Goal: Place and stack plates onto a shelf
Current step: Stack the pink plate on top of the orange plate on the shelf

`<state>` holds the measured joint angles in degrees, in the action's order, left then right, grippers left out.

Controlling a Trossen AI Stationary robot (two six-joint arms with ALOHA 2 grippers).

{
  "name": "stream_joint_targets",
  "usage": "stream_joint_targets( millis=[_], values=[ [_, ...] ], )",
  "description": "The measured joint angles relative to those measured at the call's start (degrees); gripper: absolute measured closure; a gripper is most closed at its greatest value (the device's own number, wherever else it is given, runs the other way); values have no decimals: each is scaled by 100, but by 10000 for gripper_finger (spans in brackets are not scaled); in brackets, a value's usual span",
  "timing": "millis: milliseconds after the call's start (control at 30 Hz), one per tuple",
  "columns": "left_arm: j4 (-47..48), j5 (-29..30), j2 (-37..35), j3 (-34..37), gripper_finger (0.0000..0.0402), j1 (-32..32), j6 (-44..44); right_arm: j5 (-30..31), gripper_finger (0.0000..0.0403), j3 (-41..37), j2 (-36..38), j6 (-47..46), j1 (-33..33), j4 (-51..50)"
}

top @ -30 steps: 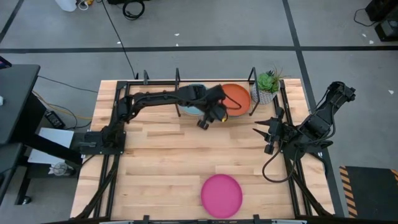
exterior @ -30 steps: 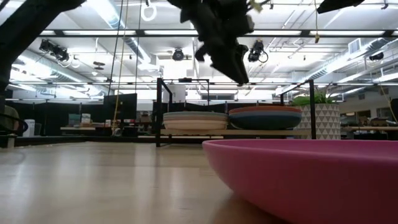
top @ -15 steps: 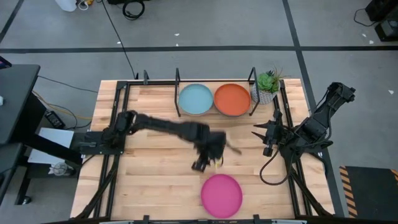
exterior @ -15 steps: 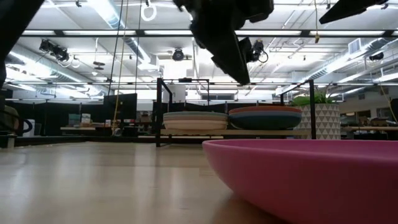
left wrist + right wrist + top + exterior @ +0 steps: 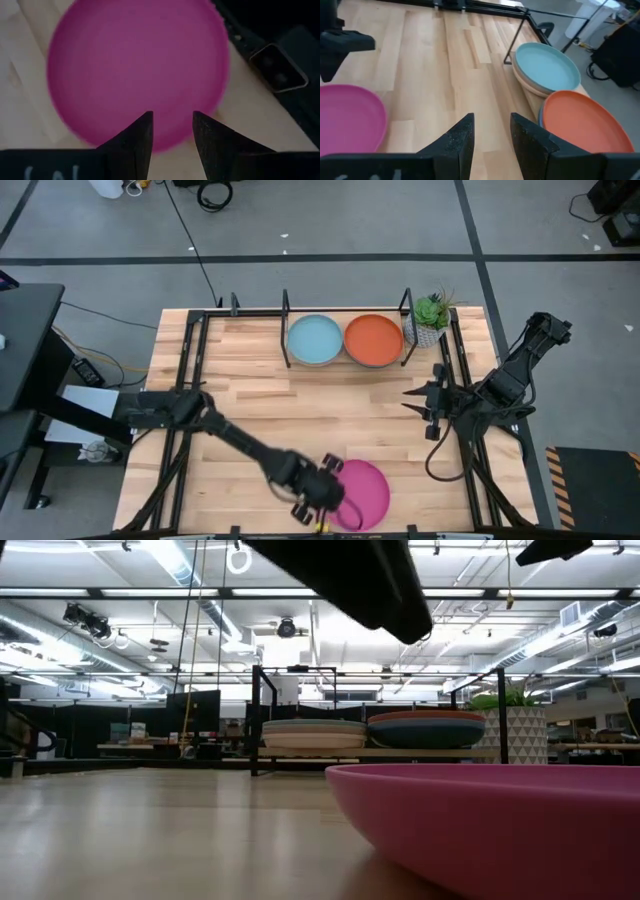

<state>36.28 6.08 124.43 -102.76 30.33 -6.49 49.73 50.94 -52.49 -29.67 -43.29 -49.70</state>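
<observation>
A pink plate [image 5: 358, 493] lies flat on the table near its near edge, large in the low view [image 5: 500, 830] and in the left wrist view [image 5: 137, 70]. My left gripper [image 5: 325, 498] hovers open above the plate's left rim, its fingers [image 5: 172, 132] apart and touching nothing. On the shelf [image 5: 285, 310] at the far edge stand two stacks, one topped by a light teal plate [image 5: 315, 339], the other by an orange plate [image 5: 373, 340]. My right gripper [image 5: 418, 402] waits open at the table's right side.
A small potted green plant [image 5: 430, 315] stands at the shelf's right end. Black frame rails [image 5: 180, 440] run along the table's left and right sides. Bare wood lies between the shelf and the pink plate [image 5: 347, 117].
My left gripper has swung from the shelf at the far edge across the table toward the near edge and come down over the pink plate's left rim. The light teal plate, covered by the arm a second ago, now shows on its stack.
</observation>
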Motion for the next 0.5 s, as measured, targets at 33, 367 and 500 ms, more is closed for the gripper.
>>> stream_joint_targets(
  millis=[33, 367, 500],
  values=[
    [-37, 161, 36, -4, 256, 105, -33, -31, 270, 0, 0, 33, 0, 38],
    [200, 1480, 280, 13, 256, 703, -649, -166, 270, 4, -3, 530, -4, 449],
    [134, 1532, 410, 22, 256, 717, -666, -226, 270, 4, -26, 546, -2, 492]
  ],
)
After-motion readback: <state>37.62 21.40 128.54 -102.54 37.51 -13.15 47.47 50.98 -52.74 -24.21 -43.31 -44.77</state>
